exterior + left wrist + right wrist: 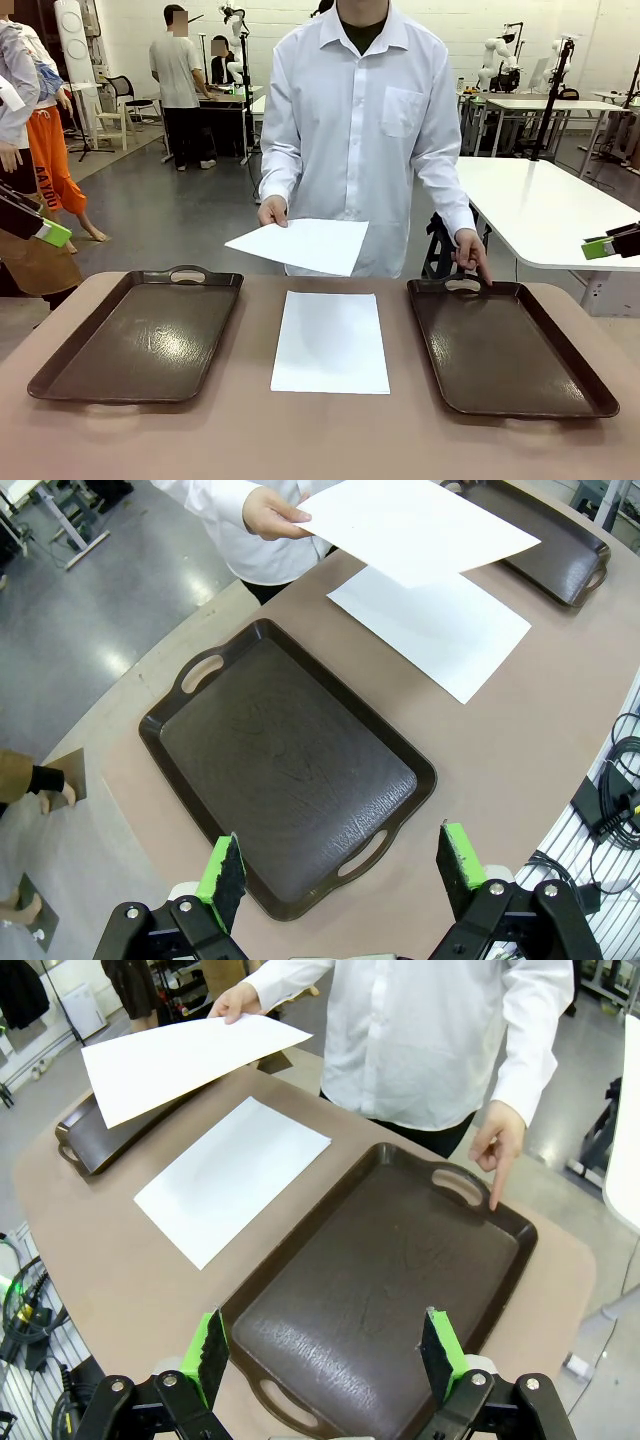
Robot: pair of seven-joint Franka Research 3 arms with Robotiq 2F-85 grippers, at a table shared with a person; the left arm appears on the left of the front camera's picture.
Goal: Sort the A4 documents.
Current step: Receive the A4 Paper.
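A4 documents, two in sight: the flat sheet [330, 342] lies on the table [250, 440] between the trays. The held sheet [305, 245] hangs above its far end.

Left to right, the likely risks:
- The left gripper [342, 860] hovers over the near end of the left tray [290, 770], jaws spread wide and empty. Reaching across from there, it might clip the tray rim.
- The person's holding hand [272, 211] pinches the held sheet at one corner. The paper is limp, so a grab at its drooping edge could miss or crease it.
- The flat sheet offers no raised edge, so fingers may skid it or crumple it.
- The person's pointing hand [472, 255] has a finger on the far handle of the right tray [510, 350], where a descending arm could strike it.
- The right gripper [325, 1345] is likewise wide and empty above that tray.

Both sheets look blank, and no readable print shows on either tray.
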